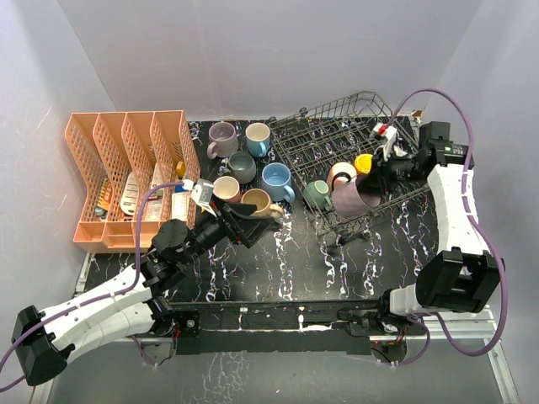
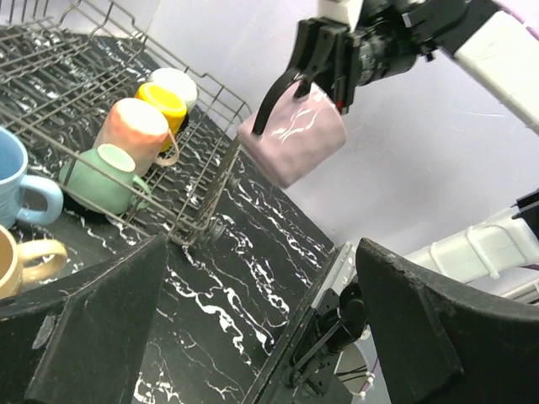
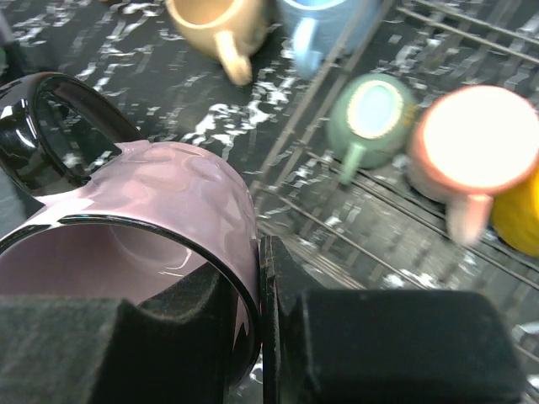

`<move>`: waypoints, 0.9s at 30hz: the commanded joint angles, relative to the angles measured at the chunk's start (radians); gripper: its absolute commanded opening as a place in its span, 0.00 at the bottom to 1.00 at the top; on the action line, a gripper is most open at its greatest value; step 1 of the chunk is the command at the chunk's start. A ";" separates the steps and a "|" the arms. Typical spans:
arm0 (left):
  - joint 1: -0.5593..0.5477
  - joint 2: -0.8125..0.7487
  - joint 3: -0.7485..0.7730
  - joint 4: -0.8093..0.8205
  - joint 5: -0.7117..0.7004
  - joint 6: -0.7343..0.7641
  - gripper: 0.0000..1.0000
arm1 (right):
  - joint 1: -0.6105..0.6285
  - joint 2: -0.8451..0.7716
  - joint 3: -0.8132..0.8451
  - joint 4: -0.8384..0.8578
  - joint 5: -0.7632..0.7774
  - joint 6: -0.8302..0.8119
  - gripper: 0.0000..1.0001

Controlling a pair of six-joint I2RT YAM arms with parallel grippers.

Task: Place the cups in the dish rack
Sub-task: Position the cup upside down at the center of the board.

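You have the right gripper [image 1: 375,175] clenched on the rim of the mauve cup [image 1: 349,199], aloft and tilted at the near edge of the dish rack [image 1: 337,109]; left gripper [image 1: 251,219] spread wide, empty, beside the tan cup [image 1: 256,201].

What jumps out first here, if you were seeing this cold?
The mauve cup hanging tilted from the right gripper, pinched by its rim at the near edge of the dish rack. Then the huddle of loose cups on the table left of the rack, with the open left gripper beside the tan cup.
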 commanded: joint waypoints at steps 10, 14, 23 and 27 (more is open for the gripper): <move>-0.001 0.090 -0.014 0.269 0.093 0.124 0.92 | 0.138 -0.018 -0.117 0.042 -0.287 0.044 0.08; 0.000 0.159 -0.014 0.369 0.118 0.120 0.92 | 0.165 -0.023 -0.147 0.056 -0.297 0.036 0.08; 0.001 0.365 0.041 0.604 0.159 0.127 0.92 | 0.224 -0.008 -0.180 0.062 -0.324 0.022 0.08; 0.001 0.443 0.087 0.641 0.164 0.090 0.91 | 0.239 0.000 -0.183 0.062 -0.339 0.017 0.08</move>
